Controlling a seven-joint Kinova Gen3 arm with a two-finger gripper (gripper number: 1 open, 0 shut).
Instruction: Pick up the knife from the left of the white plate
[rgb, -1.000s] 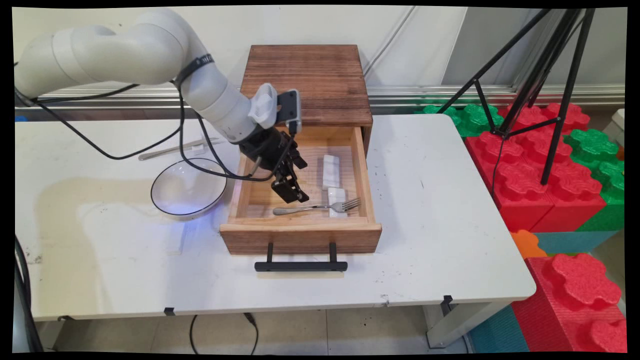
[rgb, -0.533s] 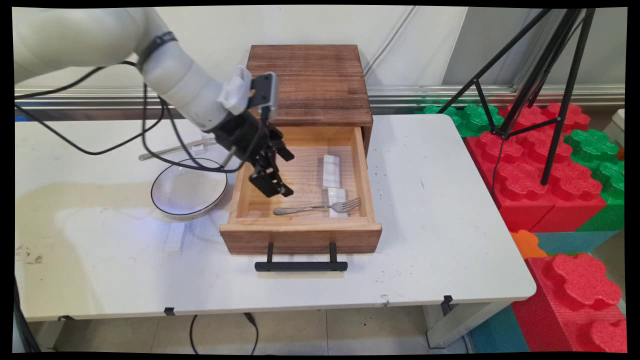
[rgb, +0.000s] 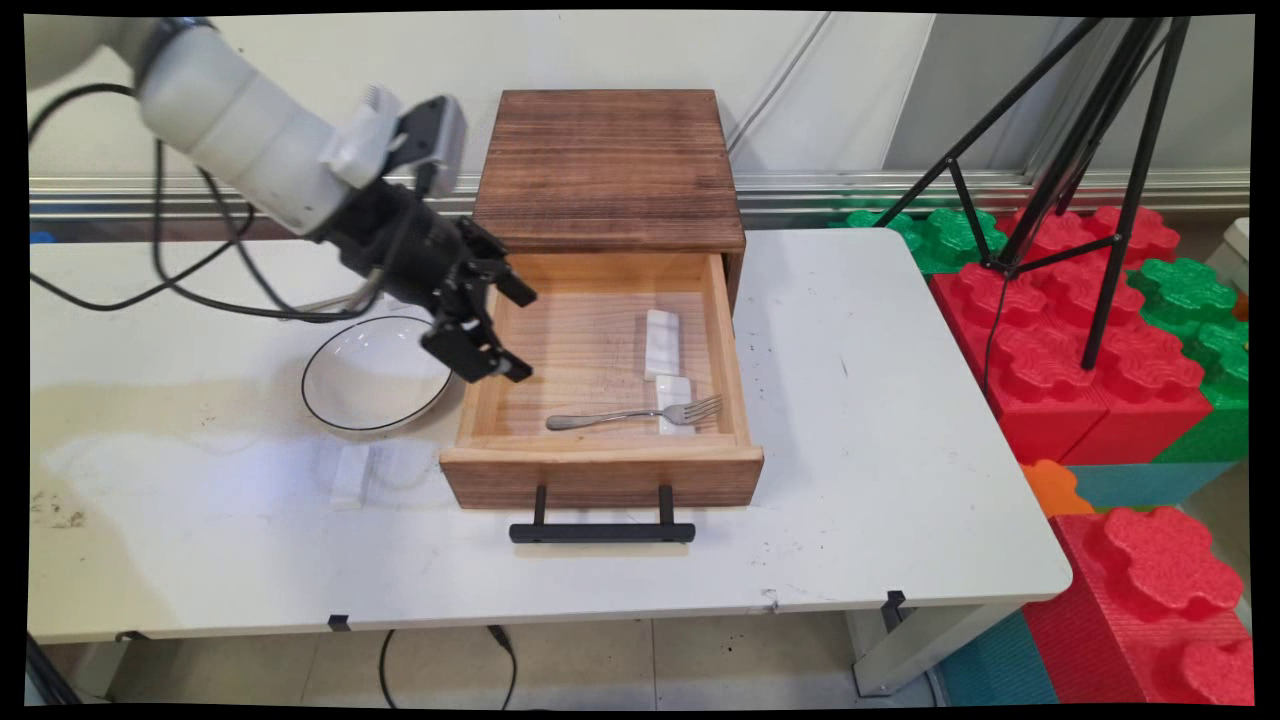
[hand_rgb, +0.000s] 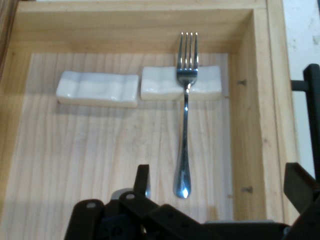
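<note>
End effector (rgb: 498, 334), spread wide and empty, hangs over drawer's (rgb: 600, 470) left wall above unlettered fork (hand_rgb: 185, 107).

There is one wooden cabinet (rgb: 612, 165) with one open drawer (rgb: 600, 470), and the drawer has one black handle (rgb: 602, 532). Inside the drawer lie one fork (rgb: 634, 412) and two white rests (rgb: 661, 342), side by side. On the white table (rgb: 880, 430) stands one white bowl (rgb: 372, 378). Beside the table stands one black tripod (rgb: 1075, 150).
</note>
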